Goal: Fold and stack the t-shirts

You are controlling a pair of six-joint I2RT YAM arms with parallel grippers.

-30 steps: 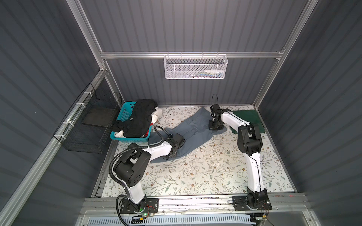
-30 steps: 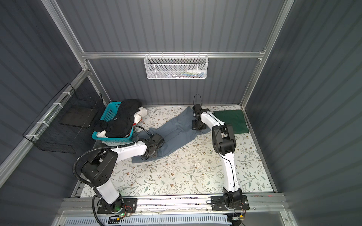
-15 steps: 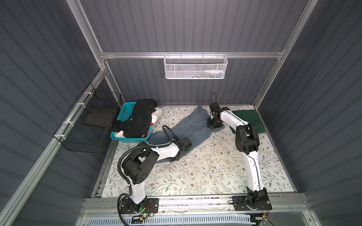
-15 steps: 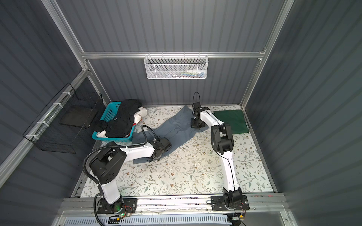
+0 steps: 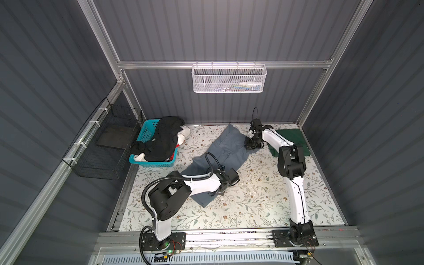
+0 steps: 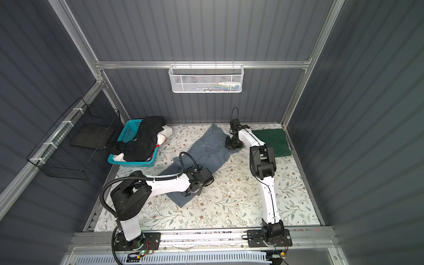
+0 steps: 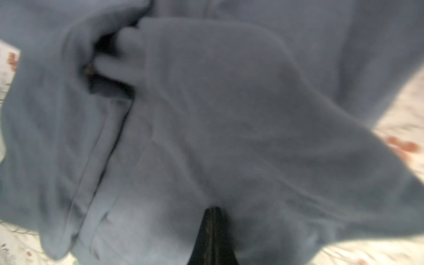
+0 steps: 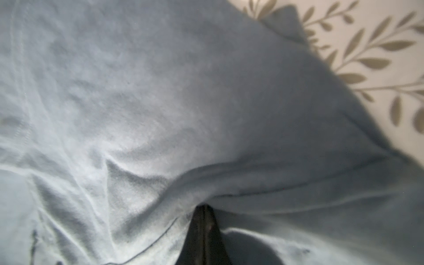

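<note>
My left hand and right hand are both clamped on the slate blue-grey t-shirt, stretched between them on the worktop; I judge I'm spreading it flat; next I must pull evenly before folding

L arm low, reaching fwd-right | L gripper fingers pressed together, angled down | R arm stretched far fwd | R gripper fingers pressed together, pointing down
</note>
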